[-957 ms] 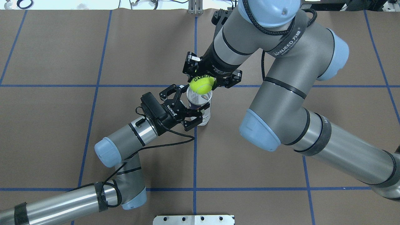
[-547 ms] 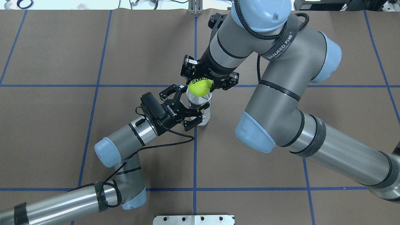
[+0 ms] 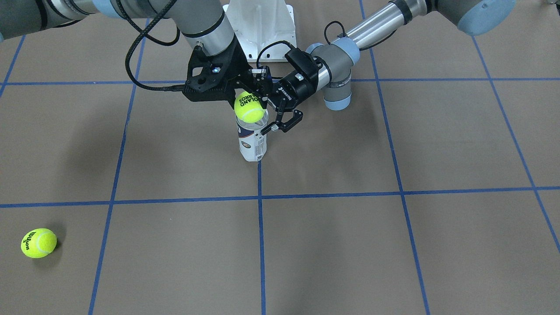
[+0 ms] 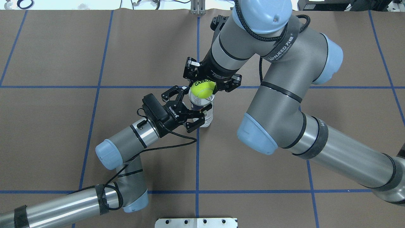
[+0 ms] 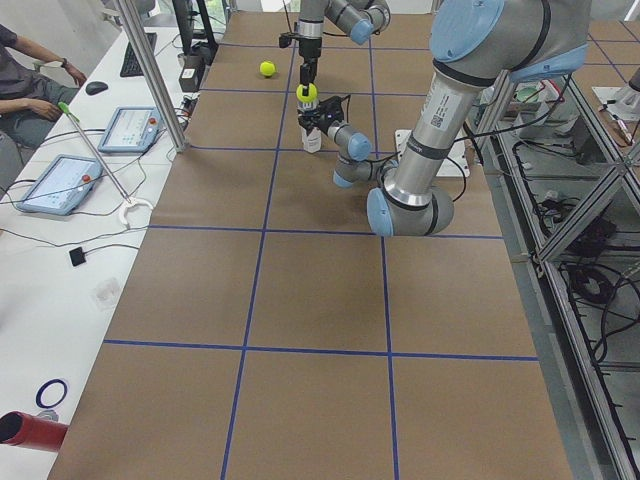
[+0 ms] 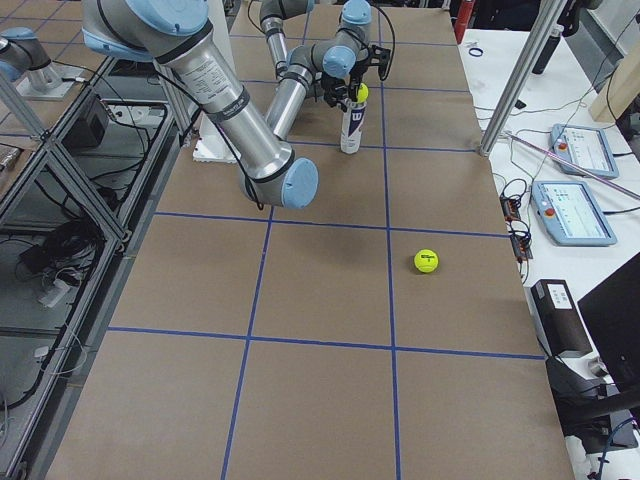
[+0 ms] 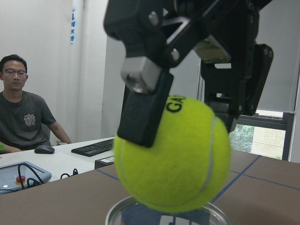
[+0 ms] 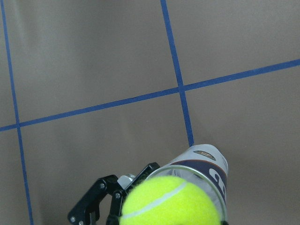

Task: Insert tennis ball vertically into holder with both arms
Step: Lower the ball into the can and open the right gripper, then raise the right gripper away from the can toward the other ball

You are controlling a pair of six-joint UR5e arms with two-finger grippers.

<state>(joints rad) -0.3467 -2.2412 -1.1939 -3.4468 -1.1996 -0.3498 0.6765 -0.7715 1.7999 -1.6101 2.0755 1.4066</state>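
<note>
The holder (image 4: 206, 117), a clear can with a white and navy label, stands upright at the table's middle and also shows in the front view (image 3: 252, 144). My left gripper (image 4: 199, 106) is shut on the holder's upper part from the side. My right gripper (image 4: 204, 86) points down and is shut on a yellow tennis ball (image 4: 202, 90). The ball hangs just above the holder's silver rim (image 7: 168, 216), with its bottom at the mouth. In the left wrist view the ball (image 7: 173, 154) fills the middle. The right wrist view shows the ball (image 8: 171, 204) over the holder (image 8: 206, 166).
A second tennis ball (image 3: 38, 243) lies loose on the brown, blue-taped table, far out on the robot's right, and also shows in the right side view (image 6: 426, 261). A white pedestal base (image 3: 262, 22) stands behind the arms. An operator (image 7: 21, 117) sits at a desk beyond the table.
My right gripper has carried the ball a little further down over the holder's mouth. The left gripper and holder have not moved.
</note>
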